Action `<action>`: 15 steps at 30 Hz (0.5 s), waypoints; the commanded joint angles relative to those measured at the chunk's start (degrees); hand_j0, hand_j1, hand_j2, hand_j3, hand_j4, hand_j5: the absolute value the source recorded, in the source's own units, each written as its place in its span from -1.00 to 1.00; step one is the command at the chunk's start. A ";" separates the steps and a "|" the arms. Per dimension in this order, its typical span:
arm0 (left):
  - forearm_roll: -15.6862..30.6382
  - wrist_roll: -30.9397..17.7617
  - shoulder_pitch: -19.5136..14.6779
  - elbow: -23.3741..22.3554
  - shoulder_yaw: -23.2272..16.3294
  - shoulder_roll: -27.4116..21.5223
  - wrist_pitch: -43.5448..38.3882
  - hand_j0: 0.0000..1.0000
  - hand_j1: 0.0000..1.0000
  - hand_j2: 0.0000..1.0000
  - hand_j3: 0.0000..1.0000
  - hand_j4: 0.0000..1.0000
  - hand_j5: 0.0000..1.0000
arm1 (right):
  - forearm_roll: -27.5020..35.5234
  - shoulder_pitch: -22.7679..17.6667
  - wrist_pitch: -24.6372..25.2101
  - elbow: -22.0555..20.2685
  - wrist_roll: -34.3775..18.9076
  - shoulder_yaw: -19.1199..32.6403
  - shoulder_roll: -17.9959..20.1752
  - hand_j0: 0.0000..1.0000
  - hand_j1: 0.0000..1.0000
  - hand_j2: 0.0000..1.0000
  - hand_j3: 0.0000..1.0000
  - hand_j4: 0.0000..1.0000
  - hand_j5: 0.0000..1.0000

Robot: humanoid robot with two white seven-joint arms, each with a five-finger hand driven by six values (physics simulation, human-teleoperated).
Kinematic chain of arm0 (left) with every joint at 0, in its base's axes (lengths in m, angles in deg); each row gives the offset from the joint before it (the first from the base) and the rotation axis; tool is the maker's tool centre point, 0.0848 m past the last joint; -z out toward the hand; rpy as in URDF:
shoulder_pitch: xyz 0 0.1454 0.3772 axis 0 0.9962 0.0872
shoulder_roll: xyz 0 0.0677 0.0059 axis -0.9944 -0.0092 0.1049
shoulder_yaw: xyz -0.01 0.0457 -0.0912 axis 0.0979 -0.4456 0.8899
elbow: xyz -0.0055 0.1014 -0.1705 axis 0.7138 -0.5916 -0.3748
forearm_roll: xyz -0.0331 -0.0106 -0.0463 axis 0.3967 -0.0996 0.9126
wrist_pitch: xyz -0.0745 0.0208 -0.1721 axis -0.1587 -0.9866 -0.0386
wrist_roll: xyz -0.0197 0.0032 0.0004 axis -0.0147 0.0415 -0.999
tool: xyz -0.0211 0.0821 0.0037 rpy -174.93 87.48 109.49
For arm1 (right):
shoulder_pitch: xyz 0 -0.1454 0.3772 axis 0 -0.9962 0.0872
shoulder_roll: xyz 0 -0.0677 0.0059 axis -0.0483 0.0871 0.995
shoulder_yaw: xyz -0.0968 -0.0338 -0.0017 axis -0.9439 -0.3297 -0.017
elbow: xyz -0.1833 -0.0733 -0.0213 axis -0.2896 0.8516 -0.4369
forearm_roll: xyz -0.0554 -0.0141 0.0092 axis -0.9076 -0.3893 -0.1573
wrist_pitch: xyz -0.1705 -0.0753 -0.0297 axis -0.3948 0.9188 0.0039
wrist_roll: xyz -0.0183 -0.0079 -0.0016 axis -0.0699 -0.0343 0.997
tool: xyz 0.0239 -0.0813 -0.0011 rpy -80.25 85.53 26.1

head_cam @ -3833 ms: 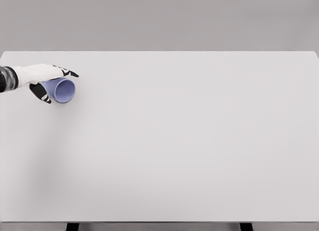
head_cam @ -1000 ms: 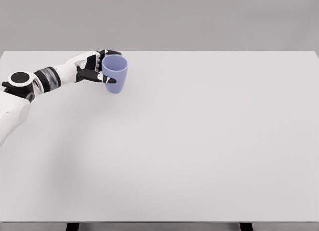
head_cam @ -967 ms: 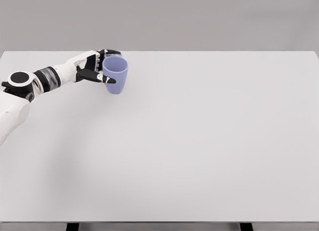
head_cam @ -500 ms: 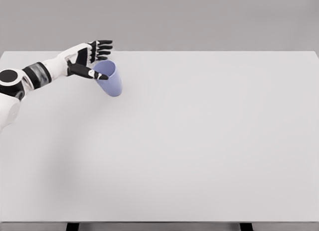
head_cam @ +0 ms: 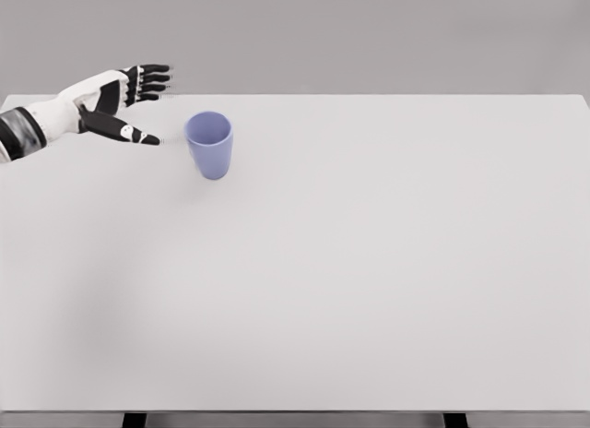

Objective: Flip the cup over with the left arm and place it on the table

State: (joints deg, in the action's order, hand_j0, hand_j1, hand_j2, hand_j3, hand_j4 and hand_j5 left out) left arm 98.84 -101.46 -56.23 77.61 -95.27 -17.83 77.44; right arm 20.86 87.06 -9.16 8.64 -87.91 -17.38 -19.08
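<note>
The left hand (head_cam: 111, 103) hangs with fingers spread wide, holding nothing, just left of the upright cup (head_cam: 209, 144).

One cup (head_cam: 209, 144) stands on one table (head_cam: 369, 262). One hand, the left hand (head_cam: 109, 103), is in view, with five fingers spread. Nothing else shows.

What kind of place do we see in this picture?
Probably a bare simulated test bench, not a lived-in room. A wide plain white table stands before an empty grey backdrop, bearing only one upright light blue plastic cup. The open left robot hand beside it looks computer-rendered.
</note>
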 commanded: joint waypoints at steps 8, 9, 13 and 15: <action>-28.53 0.00 0.17 0.61 -0.24 -6.38 13.02 1.00 1.00 1.00 1.00 1.00 1.00 | 0.00 0.00 0.00 0.00 -0.03 0.00 0.00 1.00 1.00 1.00 1.00 1.00 1.00; -28.53 0.00 0.61 0.79 -0.24 -6.38 13.10 1.00 1.00 1.00 1.00 1.00 1.00 | 0.00 0.00 0.00 0.00 -0.03 0.00 0.00 1.00 1.00 1.00 1.00 1.00 1.00; -28.53 0.00 0.70 0.79 -0.24 -6.38 13.37 1.00 1.00 1.00 1.00 1.00 1.00 | 0.00 0.00 0.00 0.00 -0.03 0.00 0.00 1.00 1.00 1.00 1.00 1.00 1.00; -28.53 0.00 0.70 0.79 -0.24 -6.38 13.37 1.00 1.00 1.00 1.00 1.00 1.00 | 0.00 0.00 0.00 0.00 -0.03 0.00 0.00 1.00 1.00 1.00 1.00 1.00 1.00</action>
State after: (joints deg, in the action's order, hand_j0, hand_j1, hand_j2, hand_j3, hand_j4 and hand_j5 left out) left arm 70.34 -101.48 -55.52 78.35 -95.60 -24.13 90.59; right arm 20.86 87.06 -9.16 8.64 -87.91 -17.38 -19.08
